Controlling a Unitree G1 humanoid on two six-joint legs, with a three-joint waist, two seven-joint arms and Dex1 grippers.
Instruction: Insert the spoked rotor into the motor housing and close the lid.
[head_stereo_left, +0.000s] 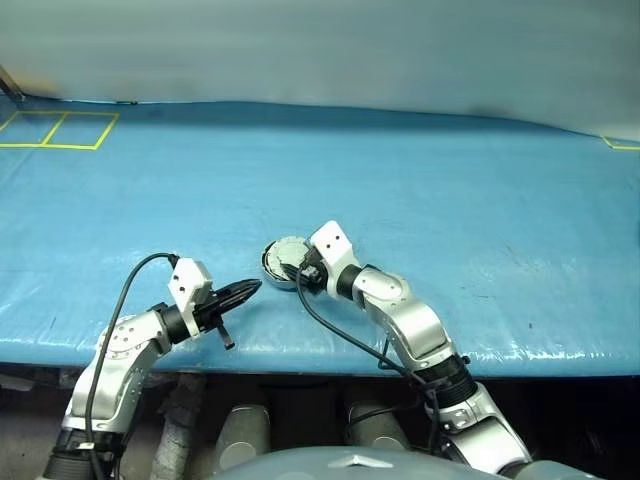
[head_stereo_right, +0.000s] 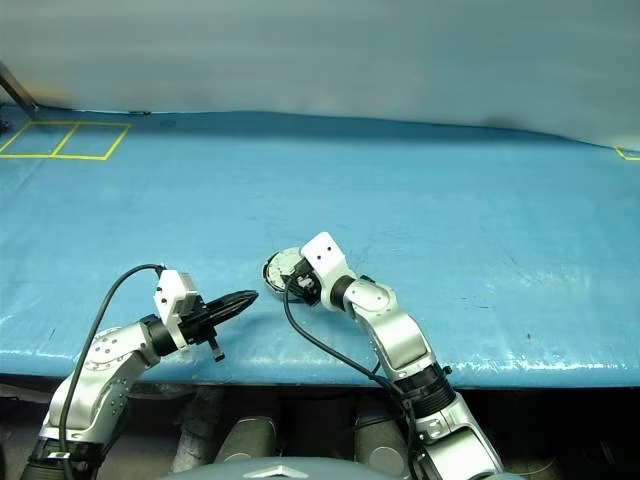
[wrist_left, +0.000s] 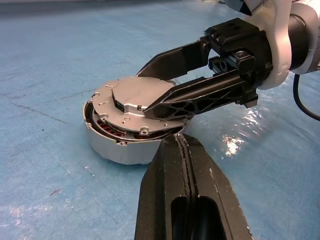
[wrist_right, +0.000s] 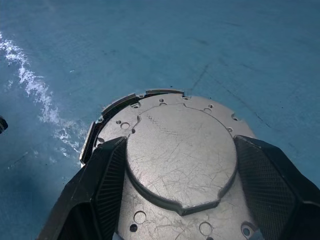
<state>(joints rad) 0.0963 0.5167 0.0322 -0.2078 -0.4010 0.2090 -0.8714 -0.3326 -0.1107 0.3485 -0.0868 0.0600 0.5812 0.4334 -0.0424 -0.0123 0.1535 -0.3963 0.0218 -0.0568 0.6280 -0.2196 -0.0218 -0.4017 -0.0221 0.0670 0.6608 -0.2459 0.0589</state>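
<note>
Light falls evenly from above over the blue table cover (head_stereo_left: 420, 200), bright enough to read everything in the head views, with a cool cast. The far wall fades to a soft grey haze and looks slightly out of focus. Along the near edge of the cover white glare streaks show on the creased plastic, and in the left wrist view a bright specular patch (wrist_left: 235, 145) sits on the sheet. Shadows are faint and short, pooled just under the motor housing (wrist_left: 117, 147). In the right wrist view the lid (wrist_right: 180, 160) is sharp, its scratches plain, while the near black fingers (wrist_right: 100, 195) seem a little blurred
</note>
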